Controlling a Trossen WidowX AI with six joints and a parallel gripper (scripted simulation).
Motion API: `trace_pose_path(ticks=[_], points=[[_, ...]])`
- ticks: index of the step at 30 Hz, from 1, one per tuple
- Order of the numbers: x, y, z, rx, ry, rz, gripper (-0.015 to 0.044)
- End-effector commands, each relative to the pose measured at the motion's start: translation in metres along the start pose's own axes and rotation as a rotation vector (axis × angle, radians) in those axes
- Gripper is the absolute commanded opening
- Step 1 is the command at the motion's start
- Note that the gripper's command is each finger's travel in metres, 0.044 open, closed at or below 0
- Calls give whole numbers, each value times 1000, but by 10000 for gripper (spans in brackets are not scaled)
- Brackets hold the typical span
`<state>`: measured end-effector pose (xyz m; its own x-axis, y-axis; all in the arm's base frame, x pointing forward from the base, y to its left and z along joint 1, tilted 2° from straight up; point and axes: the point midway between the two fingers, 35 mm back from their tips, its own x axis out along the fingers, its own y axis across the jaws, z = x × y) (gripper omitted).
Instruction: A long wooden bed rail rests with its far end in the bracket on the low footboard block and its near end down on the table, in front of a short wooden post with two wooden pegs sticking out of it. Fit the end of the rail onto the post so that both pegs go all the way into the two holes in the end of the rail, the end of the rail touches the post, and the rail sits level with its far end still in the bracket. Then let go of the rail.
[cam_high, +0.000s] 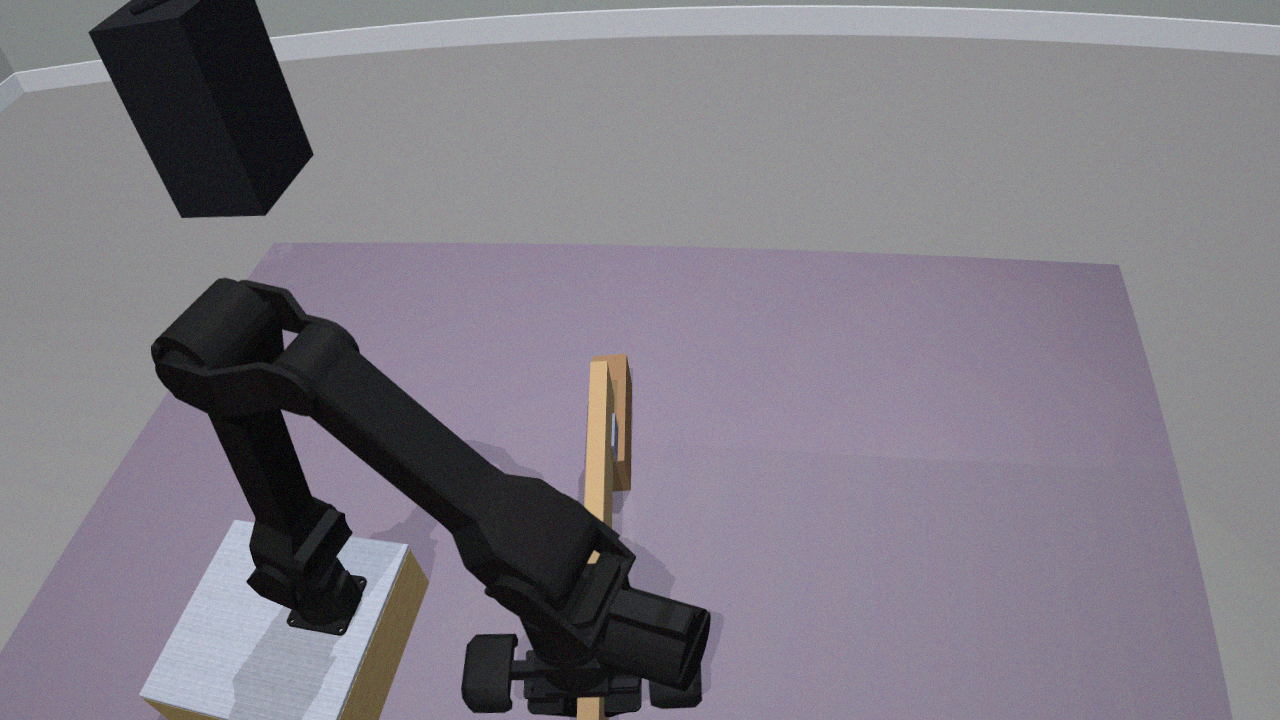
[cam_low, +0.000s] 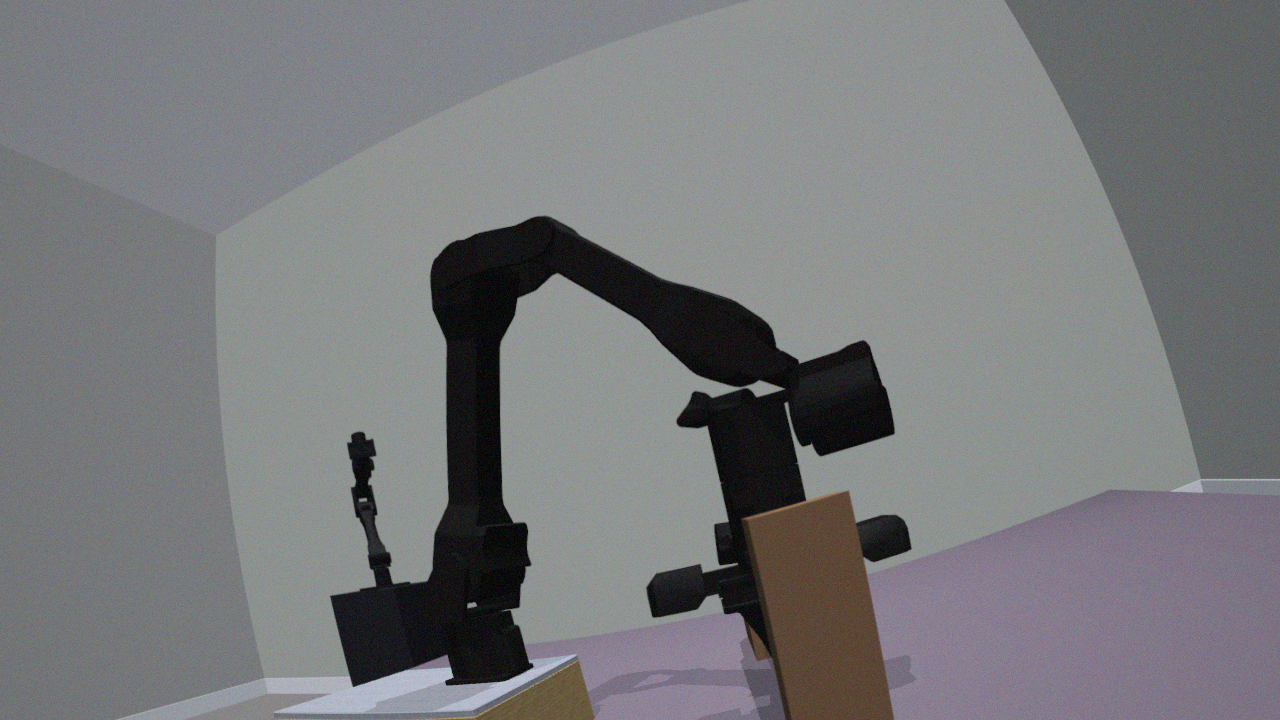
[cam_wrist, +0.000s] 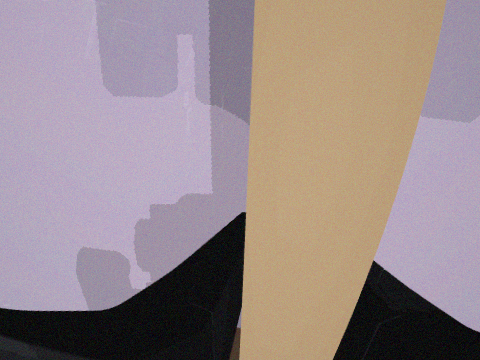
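The long pale wooden rail (cam_high: 597, 438) (cam_wrist: 335, 125) runs from the low footboard block (cam_high: 623, 402) down past the bottom edge of the top view. Its far end overlaps the block in that view, with a bluish bracket (cam_high: 614, 431) partly showing beside it. My gripper (cam_high: 586, 694) (cam_wrist: 279, 226) is shut on the rail, a finger on each side. Shadows in the wrist view suggest that the rail is off the table there. The brown post (cam_low: 819, 608) stands in front of the gripper in the exterior view. The pegs, the holes and the rail's near end are hidden or out of frame.
My arm's base stands on a pale-topped block (cam_high: 205, 608) (cam_low: 420, 696) left of the rail. A separate black box (cam_high: 170, 116) (cam_low: 371, 631) stands beyond the purple table (cam_high: 850, 358), with another small arm (cam_low: 366, 510) on it in the exterior view.
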<state>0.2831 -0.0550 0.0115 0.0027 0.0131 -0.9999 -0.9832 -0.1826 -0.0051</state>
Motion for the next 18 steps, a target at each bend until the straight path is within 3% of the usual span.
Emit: trace_pose_path(ticks=[1, 18], points=[[-5, -3, 1, 1, -6, -14, 0], [-14, -3, 1, 1, -6, -14, 0]])
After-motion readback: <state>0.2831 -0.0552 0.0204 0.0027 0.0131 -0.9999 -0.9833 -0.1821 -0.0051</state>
